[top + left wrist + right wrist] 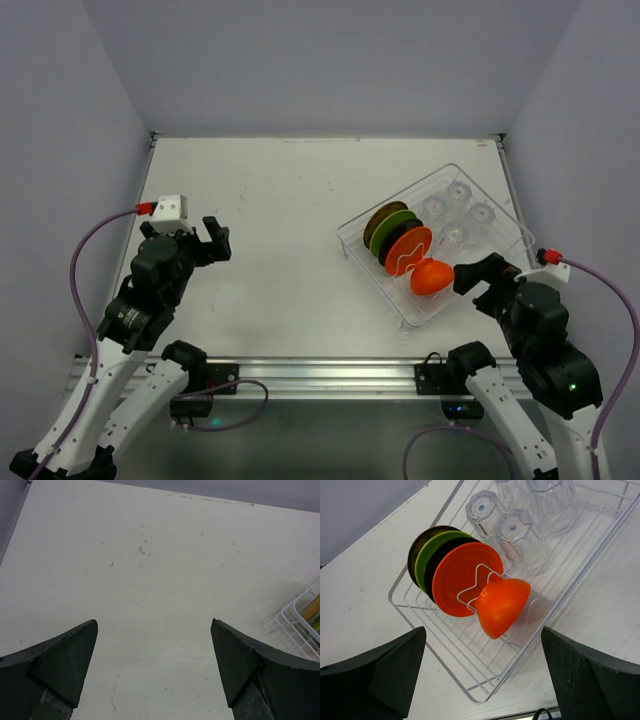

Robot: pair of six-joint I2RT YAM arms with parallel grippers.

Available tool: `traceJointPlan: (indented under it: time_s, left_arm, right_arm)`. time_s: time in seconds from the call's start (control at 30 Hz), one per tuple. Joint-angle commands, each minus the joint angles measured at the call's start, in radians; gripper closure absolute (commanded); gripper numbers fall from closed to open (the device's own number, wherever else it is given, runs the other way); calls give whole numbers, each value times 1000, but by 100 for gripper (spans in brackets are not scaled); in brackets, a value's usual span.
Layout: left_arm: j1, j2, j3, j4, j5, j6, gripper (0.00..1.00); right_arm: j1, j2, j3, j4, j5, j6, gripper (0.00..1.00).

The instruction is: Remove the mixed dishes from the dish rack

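1. The dish rack [412, 306] sits near the right edge of the surface [290, 200], about midway between its near and far edges and turned at an angle. All dishes in view are inside it, so I judge that unloading has not begun.
2. Four plates stand on edge in a close row along the rack's left side. From the far end they are the brown-yellow plate [420, 540], lime green plate [426, 559], dark plate [431, 572] and orange plate [462, 577]. The rack's wires keep them upright, which leaves only their rims exposed for gripping.
3. The orange-red bowl [501, 605] lies tipped on its side at the near end of that row. It touches the orange plate and leans against a wire loop [479, 566], which appears to stop it rolling.
4. The clear cups [460, 190] are grouped in the rack's far right part, apart from the plates. They appear to stand mouth-down, though the clear plastic makes this uncertain.
5. Your right gripper [482, 632] hovers just off the rack's near right side, with its jaws spread wide and nothing between them. It faces the bowl, which is the nearest dish.
6. Your left gripper [154, 625] is near the surface's left edge, well apart from the rack. Its jaws are wide and empty over bare surface.
7. The bowl looks like the sensible first pick. Lift it clear of the wire loop before drawing it away, or the rack may be dragged and the plates disturbed.
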Motion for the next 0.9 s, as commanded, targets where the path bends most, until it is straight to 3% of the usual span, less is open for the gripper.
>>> traceJointPlan:
  time_s: [0.0, 0.37, 0.87]
  left_arm:
    - [-2, -4, -11, 28, -27, -15, 0]
    - [-2, 10, -16, 34, -19, -17, 0]
    - [-2, 22, -24, 31, -5, -21, 0]
  right_arm:
    - [-3, -13, 19, 9, 45, 33, 1]
    - [-3, 34, -16, 86, 23, 126, 1]
    - [-3, 141, -143, 141, 11, 495, 1]
